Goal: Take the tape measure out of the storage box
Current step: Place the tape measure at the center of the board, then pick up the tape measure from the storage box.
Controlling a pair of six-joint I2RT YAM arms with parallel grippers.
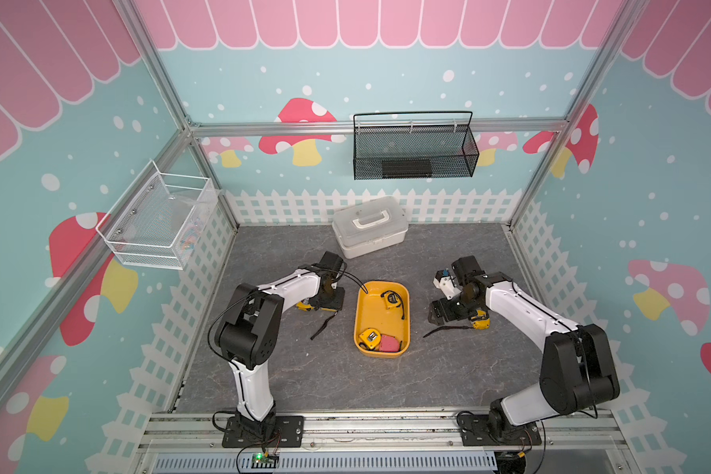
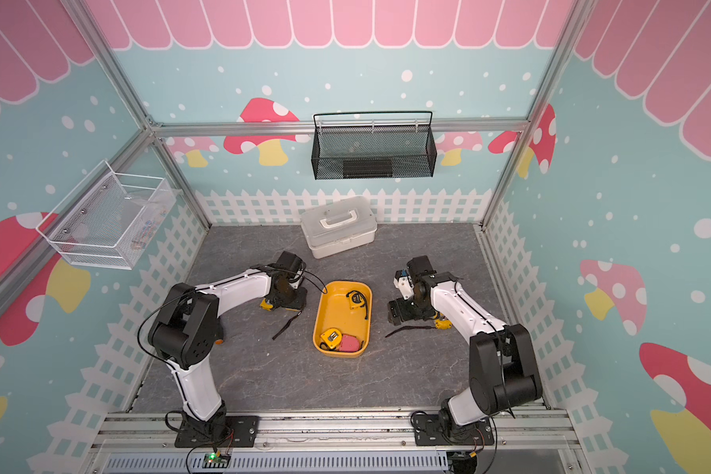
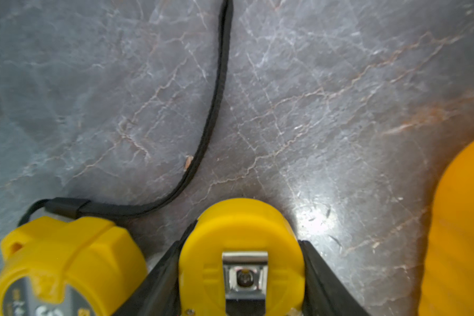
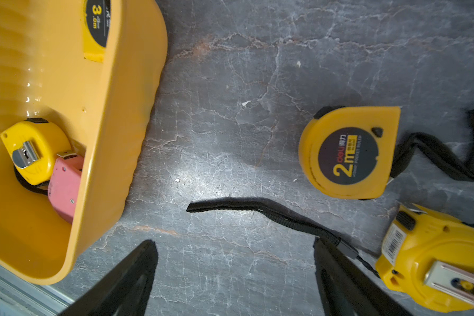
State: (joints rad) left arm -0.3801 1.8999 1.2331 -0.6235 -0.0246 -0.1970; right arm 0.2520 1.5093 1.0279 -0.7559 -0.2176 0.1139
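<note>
The orange-yellow storage box sits mid-table. A yellow tape measure lies at its far end. Another yellow one and a pink one lie at its near end. Left of the box, low at the table, my left gripper is shut on a yellow tape measure with a metal clip. A second yellow tape measure lies beside it. My right gripper stands open over bare table right of the box, holding nothing. Two yellow tape measures lie near it.
A black strap trails across the table by the right fingers, and another strap lies near the left gripper. A white lidded case stands at the back. A black mesh basket and a white wire basket hang on the walls.
</note>
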